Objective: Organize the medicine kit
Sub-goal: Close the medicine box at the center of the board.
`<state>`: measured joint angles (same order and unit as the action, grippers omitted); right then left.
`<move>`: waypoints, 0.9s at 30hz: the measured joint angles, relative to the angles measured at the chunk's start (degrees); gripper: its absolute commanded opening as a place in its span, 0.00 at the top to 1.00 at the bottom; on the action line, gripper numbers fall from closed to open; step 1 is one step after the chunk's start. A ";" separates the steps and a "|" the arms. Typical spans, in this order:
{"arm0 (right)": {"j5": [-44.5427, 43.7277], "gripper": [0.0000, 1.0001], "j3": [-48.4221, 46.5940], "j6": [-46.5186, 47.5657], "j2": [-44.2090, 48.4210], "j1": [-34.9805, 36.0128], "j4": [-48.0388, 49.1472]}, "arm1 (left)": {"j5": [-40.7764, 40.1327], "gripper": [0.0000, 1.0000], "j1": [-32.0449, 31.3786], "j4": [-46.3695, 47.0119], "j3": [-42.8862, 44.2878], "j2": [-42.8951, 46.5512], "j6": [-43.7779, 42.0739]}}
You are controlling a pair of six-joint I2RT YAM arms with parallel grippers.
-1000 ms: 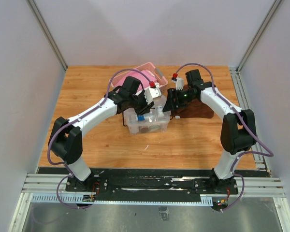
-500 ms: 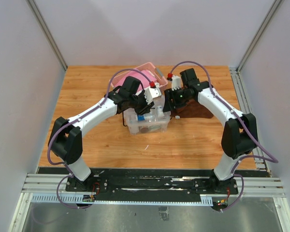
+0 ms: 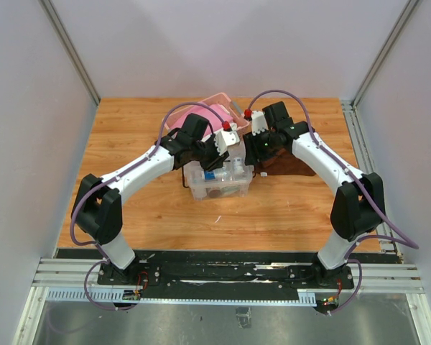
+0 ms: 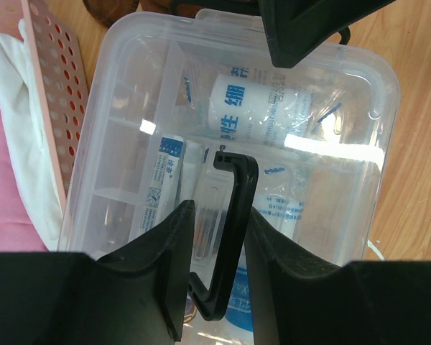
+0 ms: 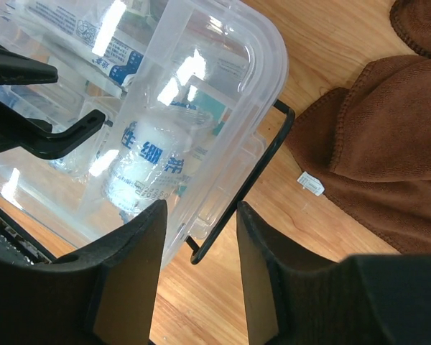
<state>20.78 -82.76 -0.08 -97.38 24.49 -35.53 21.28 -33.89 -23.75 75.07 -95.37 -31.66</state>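
The medicine kit (image 3: 219,183) is a clear box with its lid on, mid-table. A white bottle (image 4: 251,108) and blue-and-white packets show through the lid (image 4: 330,93). My left gripper (image 4: 219,208) is over the lid, shut on the bar of the dark handle (image 4: 233,215). My right gripper (image 5: 201,215) is at the box's right end. It is open, and its fingers straddle the black wire latch (image 5: 258,169) and the box's edge without touching them. In the top view the left gripper (image 3: 219,159) and right gripper (image 3: 253,157) flank the box's far side.
A pink slatted basket (image 3: 214,108) with pink and white cloth (image 4: 21,144) stands right behind the box. A brown cloth (image 3: 294,164) with a white tag (image 5: 310,183) lies on the wood to the right of the box.
My right arm has swung left, bringing its gripper in to the box's right end. The left arm and the box have not moved.
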 measured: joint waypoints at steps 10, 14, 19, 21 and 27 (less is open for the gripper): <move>1.25 0.52 0.00 0.11 -0.13 0.00 0.07 | 0.00 0.63 0.00 0.55 -0.46 0.22 0.00; 2.08 0.49 -0.02 -0.13 -0.46 -0.07 0.11 | 0.02 0.63 0.00 0.70 -0.61 0.28 0.02; 3.67 0.51 -0.28 -1.68 -1.07 -0.87 0.07 | 0.02 0.63 0.00 0.74 -0.63 0.28 0.02; 4.46 0.54 -0.37 -2.32 -1.31 -1.27 0.07 | 0.02 0.63 0.00 0.74 -0.63 0.28 0.00; 6.03 0.62 -0.57 -3.02 -1.60 -2.21 0.07 | 0.00 0.63 0.00 0.76 -0.63 0.28 0.02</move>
<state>26.81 -83.33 -3.09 -98.98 22.28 -35.46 21.28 -33.89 -22.98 74.43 -95.09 -31.64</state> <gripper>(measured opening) 0.416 0.372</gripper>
